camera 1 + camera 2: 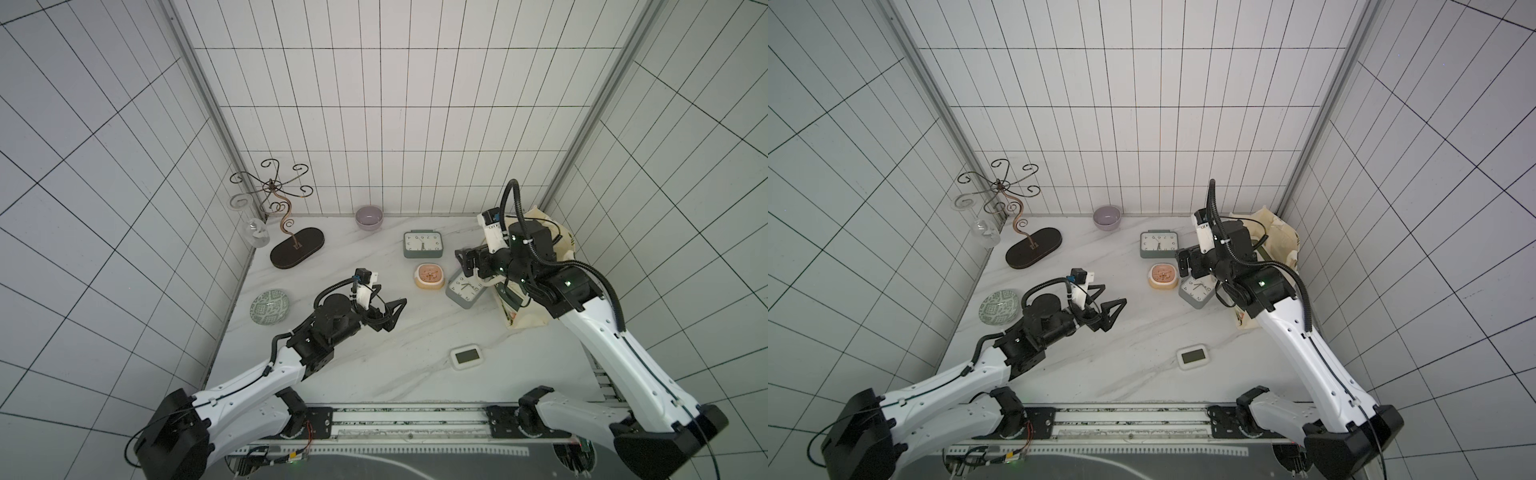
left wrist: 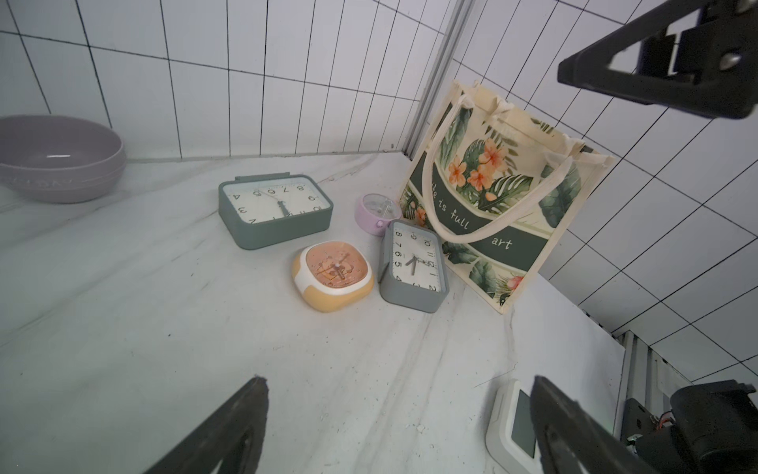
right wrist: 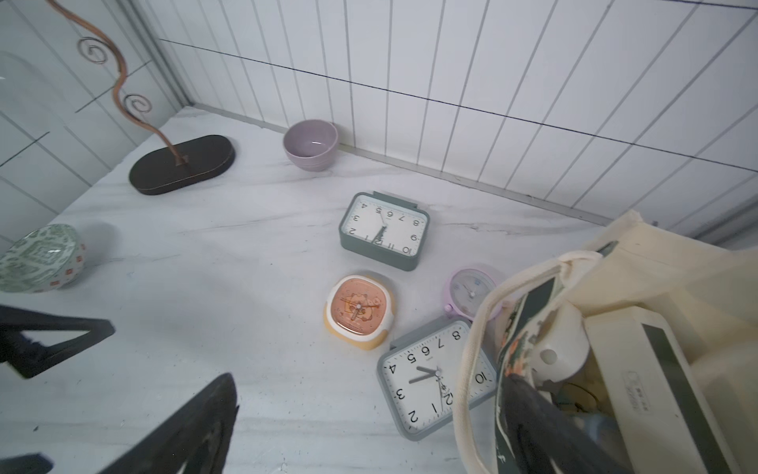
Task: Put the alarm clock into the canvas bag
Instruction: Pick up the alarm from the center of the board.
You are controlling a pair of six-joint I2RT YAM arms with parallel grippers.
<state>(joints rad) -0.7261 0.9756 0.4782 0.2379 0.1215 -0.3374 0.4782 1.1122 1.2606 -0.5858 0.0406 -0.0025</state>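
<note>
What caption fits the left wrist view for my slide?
Open left gripper faces canvas bag, with grey clock beside it.

Leaf-printed cream canvas bag [image 2: 492, 197] stands upright, mouth open, just beside the right claw [image 1: 469, 266]; a cream alarm clock [image 3: 640, 357] lies inside.

A white marble-veined tabletop [image 1: 374, 365] carries a lilac ceramic bowl [image 1: 369, 217] close to the tiled back wall. In the far left corner stands a curled wire rack on a dark oval base [image 1: 297, 246], with a clear wine glass [image 1: 257, 232] hanging upside down from it. A green-patterned round dish [image 1: 270, 307] sits near the table's left edge.
</note>
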